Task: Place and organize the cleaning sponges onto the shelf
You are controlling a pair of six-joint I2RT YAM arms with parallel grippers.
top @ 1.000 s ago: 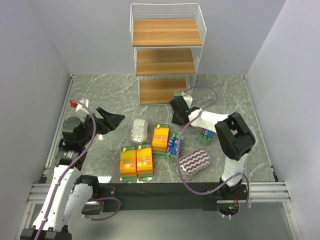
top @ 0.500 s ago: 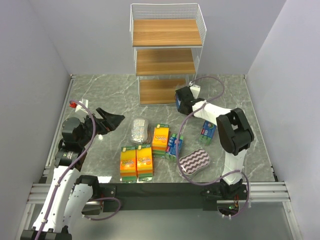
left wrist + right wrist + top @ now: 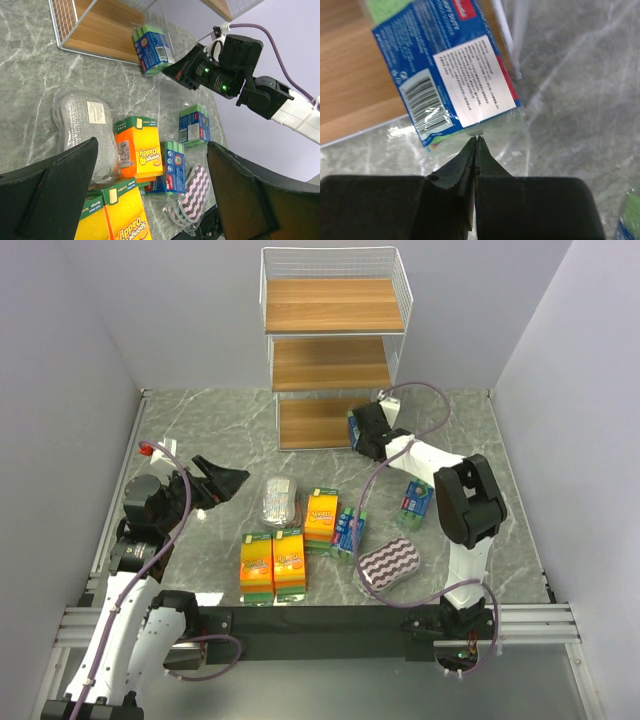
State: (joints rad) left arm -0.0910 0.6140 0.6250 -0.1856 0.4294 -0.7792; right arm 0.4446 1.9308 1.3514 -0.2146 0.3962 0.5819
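Note:
My right gripper [image 3: 360, 434] is shut on the clear wrap edge of a blue-green sponge pack [image 3: 450, 75], holding it at the front right corner of the white wire shelf's [image 3: 335, 360] bottom tier [image 3: 350, 75]. The pack also shows in the left wrist view [image 3: 151, 49]. My left gripper [image 3: 225, 480] is open and empty above the table's left side. On the table lie a silvery-grey pack [image 3: 279, 500], three orange-yellow packs [image 3: 321, 515] [image 3: 258, 565] [image 3: 289, 562], two blue-green packs [image 3: 348, 530] [image 3: 415, 502] and the purple-white striped pack [image 3: 388, 565].
The marble table [image 3: 200, 430] is walled on the left, right and back. The shelf's top and middle tiers hold nothing. A black rail [image 3: 320, 620] runs along the near edge. The right arm's cable [image 3: 420, 400] loops beside the shelf.
My right gripper has moved the blue-green pack a short way at the shelf's bottom right front corner. The left arm has not moved.

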